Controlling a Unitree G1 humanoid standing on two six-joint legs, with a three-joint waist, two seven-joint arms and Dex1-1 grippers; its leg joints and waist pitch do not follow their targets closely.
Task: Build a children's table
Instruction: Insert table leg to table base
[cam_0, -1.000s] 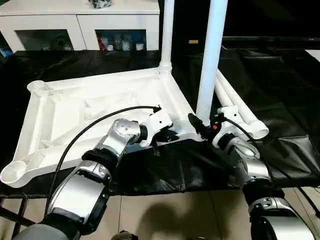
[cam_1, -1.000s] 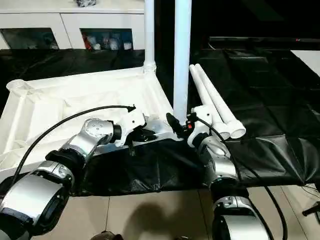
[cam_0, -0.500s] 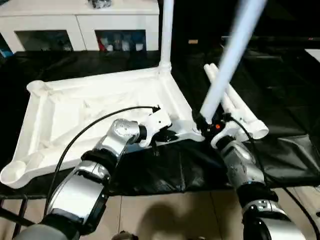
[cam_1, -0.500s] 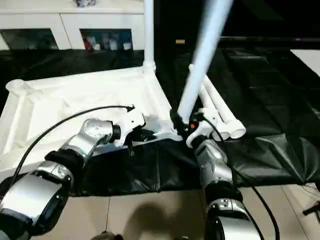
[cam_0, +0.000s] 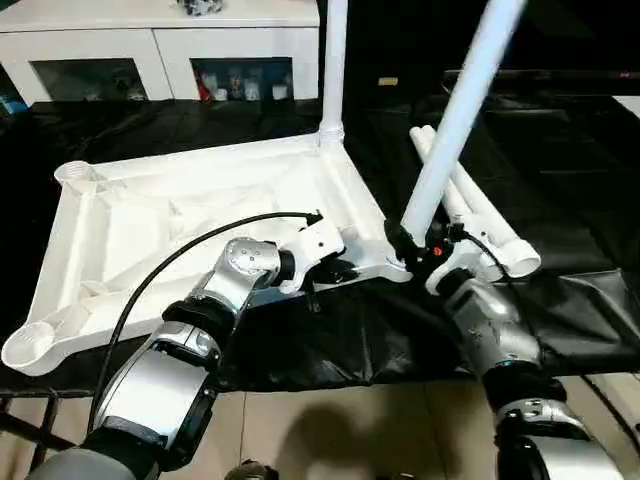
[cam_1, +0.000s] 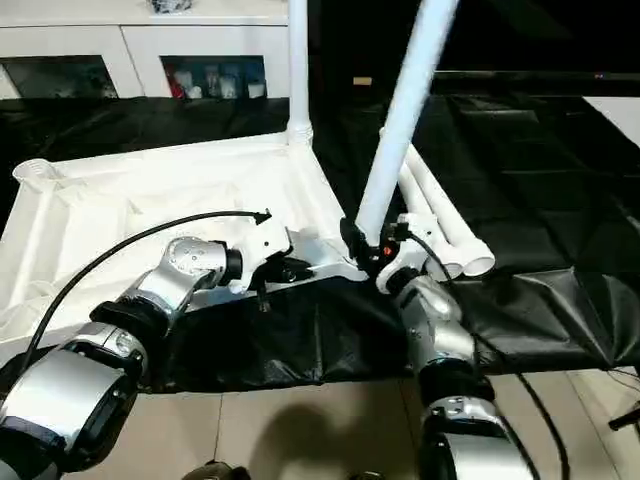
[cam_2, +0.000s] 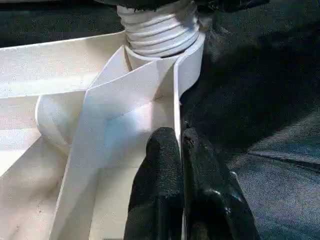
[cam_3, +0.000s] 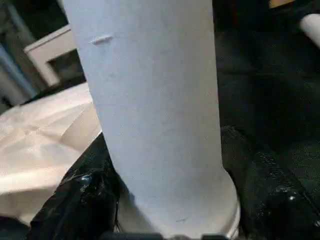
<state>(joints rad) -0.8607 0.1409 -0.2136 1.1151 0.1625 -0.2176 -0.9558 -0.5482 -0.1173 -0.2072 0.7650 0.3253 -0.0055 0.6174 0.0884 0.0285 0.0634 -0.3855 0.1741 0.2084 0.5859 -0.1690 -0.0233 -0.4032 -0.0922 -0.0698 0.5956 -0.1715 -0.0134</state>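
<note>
From the head cam, the tabletop (cam_0: 180, 215) is lying upside down on a black sheet (cam_0: 330, 340), ribs facing up. One leg (cam_0: 334, 60) is standing straight in the far corner socket. The right gripper (cam_0: 412, 248) is clamping a second leg (cam_0: 455, 125) near its lower end, right at the near right corner, and that leg is leaning away to the right instead of standing upright. Two spare legs (cam_0: 480, 215) are lying side by side on the sheet just beyond that gripper. The left gripper (cam_0: 335, 268) is sitting at the tabletop's near edge beside the same corner. A white cabinet (cam_0: 160, 40) is standing behind it all.

Left wrist cam: the black fingers (cam_2: 162, 165) are pinched nearly together, nipping the thin rim wall of the tabletop (cam_2: 100, 100), with a ribbed socket (cam_2: 157, 27) just beyond.

Right wrist cam: the leg (cam_3: 155, 110) is sitting between the two fingers (cam_3: 85, 195), jaws fairly wide around it, its end collar showing at the bottom.
</note>
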